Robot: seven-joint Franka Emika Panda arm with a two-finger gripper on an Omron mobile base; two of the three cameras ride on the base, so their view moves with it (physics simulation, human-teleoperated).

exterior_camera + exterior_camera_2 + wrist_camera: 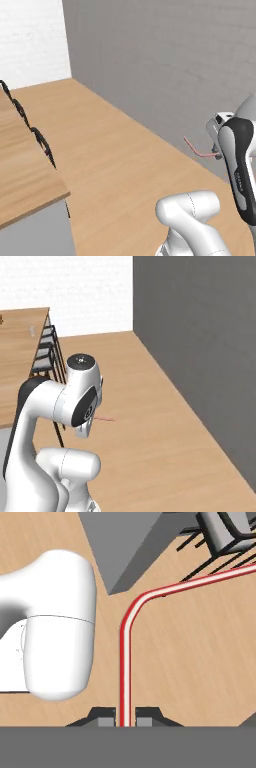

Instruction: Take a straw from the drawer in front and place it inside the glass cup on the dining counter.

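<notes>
While your gripper (125, 721) is clamped narrow on it, the straw (125, 662) rises straight up from between the two dark finger tips (105, 718) in your hand view, then bends and runs off toward the upper right edge; it is red with a pale stripe along its length. From your left base view, the straw (197, 149) shows as a thin pinkish line with a bent end, sticking out leftward from the hand, held in the air above the light wood floor (125, 165) and in front of the grey wall (165, 65). From your right base view, a short pink piece of the straw (106, 419) pokes out to the right of the white arm. The dining counter (20, 326) lies well apart, at the far left of that view, with black-framed stools (47, 351) along its edge and a small pale object (32, 330) on top, too small to identify.
</notes>
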